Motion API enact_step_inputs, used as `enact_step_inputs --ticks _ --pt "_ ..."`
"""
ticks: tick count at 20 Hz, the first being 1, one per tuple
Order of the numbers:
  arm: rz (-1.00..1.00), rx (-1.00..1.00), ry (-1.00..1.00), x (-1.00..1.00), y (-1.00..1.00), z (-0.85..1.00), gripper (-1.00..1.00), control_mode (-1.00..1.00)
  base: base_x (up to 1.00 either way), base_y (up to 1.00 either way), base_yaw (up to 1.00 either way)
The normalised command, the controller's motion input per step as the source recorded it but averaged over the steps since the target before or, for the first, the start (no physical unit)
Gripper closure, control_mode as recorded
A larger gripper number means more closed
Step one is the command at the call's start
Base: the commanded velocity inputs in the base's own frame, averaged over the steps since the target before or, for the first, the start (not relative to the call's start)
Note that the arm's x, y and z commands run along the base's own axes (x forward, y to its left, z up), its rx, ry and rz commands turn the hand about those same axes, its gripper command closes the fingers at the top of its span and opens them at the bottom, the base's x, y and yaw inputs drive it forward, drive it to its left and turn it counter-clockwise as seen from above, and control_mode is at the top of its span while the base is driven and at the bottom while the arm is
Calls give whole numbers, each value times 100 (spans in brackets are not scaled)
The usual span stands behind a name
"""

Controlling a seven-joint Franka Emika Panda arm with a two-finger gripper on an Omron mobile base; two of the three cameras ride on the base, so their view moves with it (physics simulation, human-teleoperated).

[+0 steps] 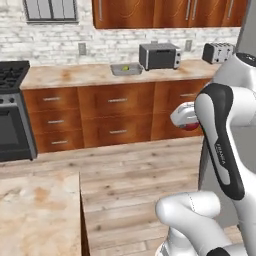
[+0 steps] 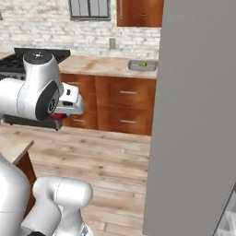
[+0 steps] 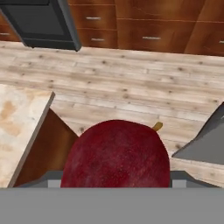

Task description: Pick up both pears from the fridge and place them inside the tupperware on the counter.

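The tool (image 3: 114,186) is carrying a dark red round fruit (image 3: 116,155), jaws spread around its wide body and pinching it, out over the wooden floor (image 3: 131,83). That is the second pear! One pear (image 1: 126,68) sits as a yellow-green spot in the grey tupperware (image 1: 118,70) on the far worktop (image 1: 75,75), just left of the toaster oven (image 1: 160,55). It's alone in there. The grey fridge (image 2: 193,115) door stands to the right. A pear should be light, firm and smooth-skinned, a bit slippery and easily bruised. Best taken across the rounded lower belly, not the narrow neck or stem.
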Motion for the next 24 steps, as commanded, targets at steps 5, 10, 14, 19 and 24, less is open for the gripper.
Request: enact_step_inputs --ticks 5,10,14,19,24 --pt "0 0 0 0 0 0 100 100 100 8 -15" --pt "0 0 0 0 0 0 100 100 100 17 -15" --pt "0 0 0 0 0 0 100 100 100 23 -14" --pt "0 0 0 0 0 0 100 100 93 26 -13" --pt "0 0 0 0 0 0 100 100 79 21 -9"
